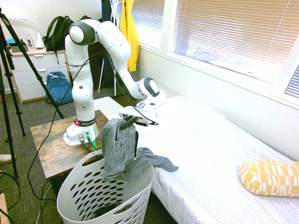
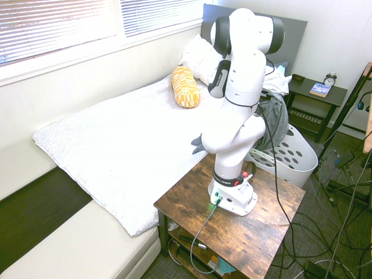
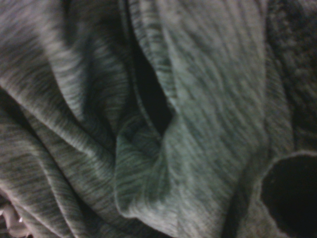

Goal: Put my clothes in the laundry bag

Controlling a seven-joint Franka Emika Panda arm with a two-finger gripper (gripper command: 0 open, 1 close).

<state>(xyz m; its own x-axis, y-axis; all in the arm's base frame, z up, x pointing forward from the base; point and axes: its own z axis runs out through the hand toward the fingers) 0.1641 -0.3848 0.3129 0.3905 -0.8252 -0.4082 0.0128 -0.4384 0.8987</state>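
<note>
Above basket (image 1: 105,191): garment (image 1: 122,151) (hem hidden).

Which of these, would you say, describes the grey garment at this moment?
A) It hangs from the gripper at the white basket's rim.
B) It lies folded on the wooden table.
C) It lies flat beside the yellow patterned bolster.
A: the gripper holds the grey garment, which drapes down over the rim of the white basket.
</note>
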